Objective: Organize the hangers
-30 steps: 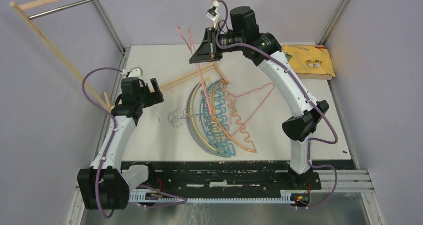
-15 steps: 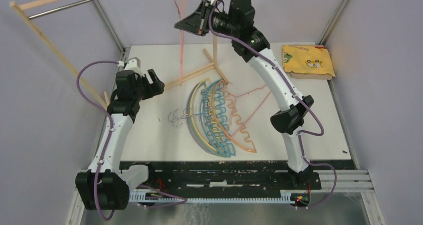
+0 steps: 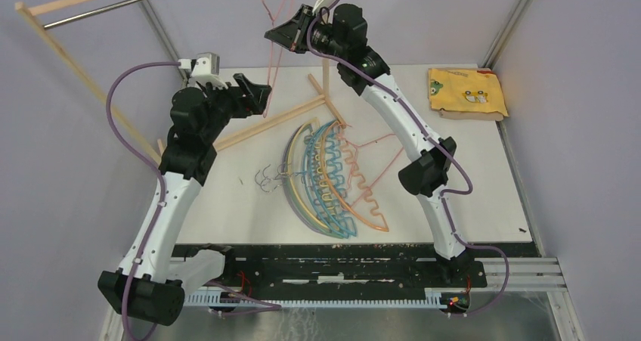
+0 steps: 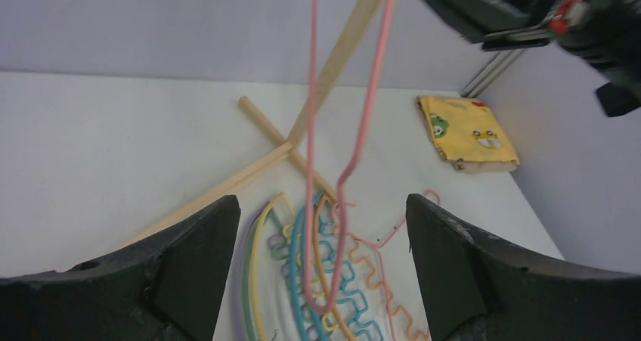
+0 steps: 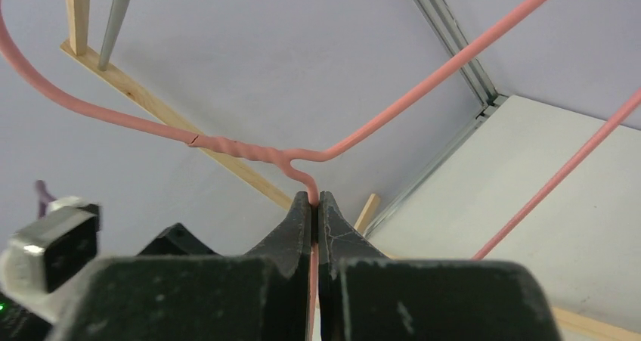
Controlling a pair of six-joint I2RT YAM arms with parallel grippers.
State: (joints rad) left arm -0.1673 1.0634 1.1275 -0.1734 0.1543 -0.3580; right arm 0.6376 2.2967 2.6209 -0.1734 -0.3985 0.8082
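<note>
Up high, right gripper [image 5: 314,202] clamped on pink hanger [image 5: 242,150], left gripper [image 4: 321,227] wide, empty.

The white-and-black right arm [image 3: 393,118] reached steeply up to the upper middle of the top view. Its black right gripper [image 3: 301,29] was raised high, jaws pressed together on the neck of a thin pink wire hanger [image 5: 249,153]. The matching left arm [image 3: 170,205] rose along the left of the frame, elbow bent. Its black left gripper [image 3: 258,97] pointed right with jaws spread wide.
</note>
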